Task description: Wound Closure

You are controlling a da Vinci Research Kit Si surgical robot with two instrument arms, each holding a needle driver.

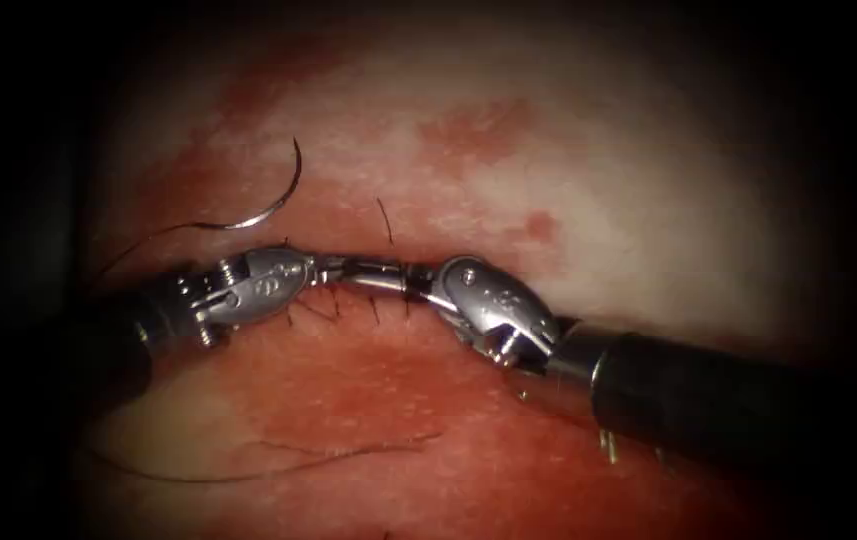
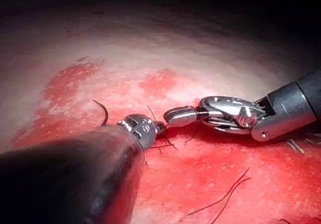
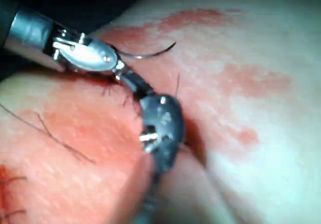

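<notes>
The needle (image 1: 273, 205) lies free on the tissue (image 1: 648, 220) above the cut (image 1: 348, 300), held by neither tool, while the left end effector (image 1: 333, 268) and right end effector (image 1: 388, 278) meet tip to tip over the cut, seemingly pressed together on thread (image 1: 298, 465), so I judge that a knot is in hand and needs steady tension.

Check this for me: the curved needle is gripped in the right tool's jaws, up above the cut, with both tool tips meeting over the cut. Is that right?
Not quite. In the endoscope view the needle lies free on the tissue above the cut, left of centre, thread trailing from it; no tool grips it. The left tool and right tool do meet tip to tip over the cut.
</notes>
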